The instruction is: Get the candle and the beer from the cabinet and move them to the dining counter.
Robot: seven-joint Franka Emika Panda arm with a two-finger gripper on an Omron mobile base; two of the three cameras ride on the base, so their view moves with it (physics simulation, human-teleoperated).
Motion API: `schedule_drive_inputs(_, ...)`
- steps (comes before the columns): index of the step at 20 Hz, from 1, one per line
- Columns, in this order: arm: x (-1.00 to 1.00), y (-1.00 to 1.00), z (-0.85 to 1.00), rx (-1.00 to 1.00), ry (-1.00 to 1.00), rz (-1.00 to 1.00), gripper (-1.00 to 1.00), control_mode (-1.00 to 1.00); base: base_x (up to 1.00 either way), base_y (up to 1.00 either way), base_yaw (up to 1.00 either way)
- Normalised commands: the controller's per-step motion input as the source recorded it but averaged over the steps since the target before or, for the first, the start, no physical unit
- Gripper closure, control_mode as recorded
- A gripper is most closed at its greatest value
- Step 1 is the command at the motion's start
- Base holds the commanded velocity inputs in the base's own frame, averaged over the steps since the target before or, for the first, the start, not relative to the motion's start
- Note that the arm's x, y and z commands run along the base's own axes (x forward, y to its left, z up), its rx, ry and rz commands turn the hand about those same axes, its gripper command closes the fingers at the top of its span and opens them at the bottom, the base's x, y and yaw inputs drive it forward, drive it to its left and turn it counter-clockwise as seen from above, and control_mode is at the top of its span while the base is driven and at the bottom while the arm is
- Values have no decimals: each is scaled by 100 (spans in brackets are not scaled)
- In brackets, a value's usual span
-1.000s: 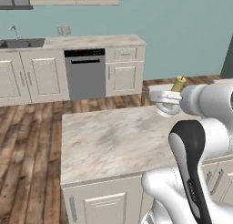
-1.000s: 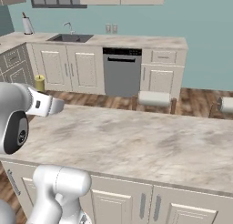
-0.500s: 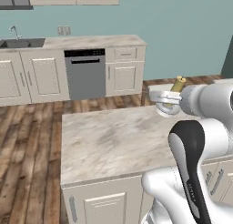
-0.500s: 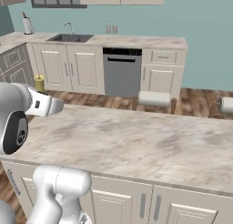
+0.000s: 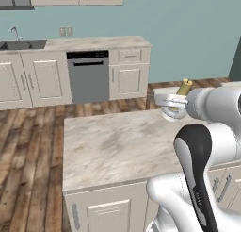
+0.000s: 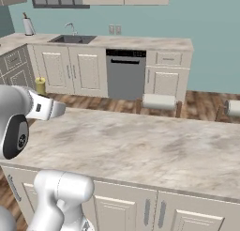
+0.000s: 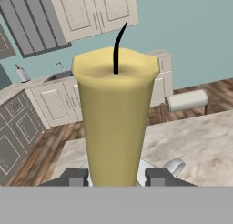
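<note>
My gripper (image 7: 116,177) is shut on the candle (image 7: 113,123), a pale-yellow cylinder with a black wick, its fingertips (image 7: 75,176) pressing it from both sides. In the left base view the candle (image 5: 184,87) leans slightly, and my silver-grey gripper hangs just above the far right edge of the dining counter (image 5: 108,146). From the right base view the candle (image 6: 41,85) pokes up behind my forearm, at the left end of the dining counter (image 6: 140,145). The beer and the cabinet are out of view.
Beyond the island, across a wooden floor (image 5: 28,132), runs a worktop with a grey dishwasher (image 5: 88,75) and a sink (image 6: 72,38). Two white-cushioned stools (image 6: 159,102) stand along the island's far side. My own arm (image 5: 202,165) rises over the near right corner.
</note>
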Motion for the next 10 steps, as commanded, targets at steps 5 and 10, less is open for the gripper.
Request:
schedule_drive_inputs(5,0,0,0,0,0,0,100,-100,0,0,0)
schedule_drive_inputs(10,-2,0,-1,0,0,0,100,-100,0,0,0)
